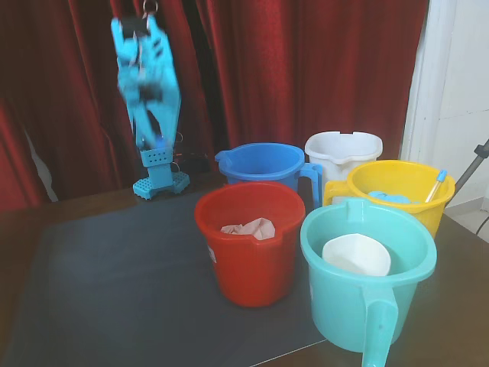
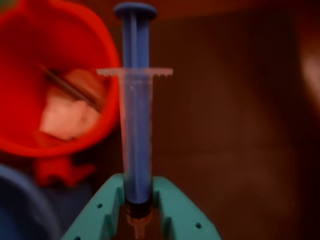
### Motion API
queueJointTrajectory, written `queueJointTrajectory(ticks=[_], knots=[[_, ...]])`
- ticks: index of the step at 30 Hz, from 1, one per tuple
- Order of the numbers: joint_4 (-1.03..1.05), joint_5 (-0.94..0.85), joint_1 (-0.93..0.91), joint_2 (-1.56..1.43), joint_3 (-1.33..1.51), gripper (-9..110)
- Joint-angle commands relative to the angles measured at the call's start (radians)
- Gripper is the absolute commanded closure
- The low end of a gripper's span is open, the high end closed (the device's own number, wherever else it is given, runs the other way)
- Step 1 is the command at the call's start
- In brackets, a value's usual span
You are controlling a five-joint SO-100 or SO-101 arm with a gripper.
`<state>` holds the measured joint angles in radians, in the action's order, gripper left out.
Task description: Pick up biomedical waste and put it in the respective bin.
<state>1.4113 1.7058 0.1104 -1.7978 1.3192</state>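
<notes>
Between tool (image 2: pixel 140 212) jaws: 1 syringe (image 2: pixel 136 135); 5 buckets.

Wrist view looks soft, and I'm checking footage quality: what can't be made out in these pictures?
- Wrist view: red plastic bucket contents blurred, pale lump unidentifiable.
- Fixed view: gripper motion-blurred; syringe indiscernible.
- Fixed view: white bucket interior hidden by its rim.
</notes>
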Motion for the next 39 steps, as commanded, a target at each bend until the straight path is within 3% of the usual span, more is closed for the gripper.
queueJointTrajectory(ticks=[1, 7, 10, 20, 28, 39], knots=[[0.028, 0.066, 0.101, 0.078, -0.137, 102], [0.040, 0.173, 0.192, 0.367, -0.391, 102], [0.092, 0.173, 0.215, 0.588, -0.618, 102], [0.190, 0.173, 0.218, 0.931, -1.106, 102], [0.190, 0.163, 0.207, 0.988, -1.158, 102], [0.298, 0.161, 0.206, 0.851, -1.158, 102]])
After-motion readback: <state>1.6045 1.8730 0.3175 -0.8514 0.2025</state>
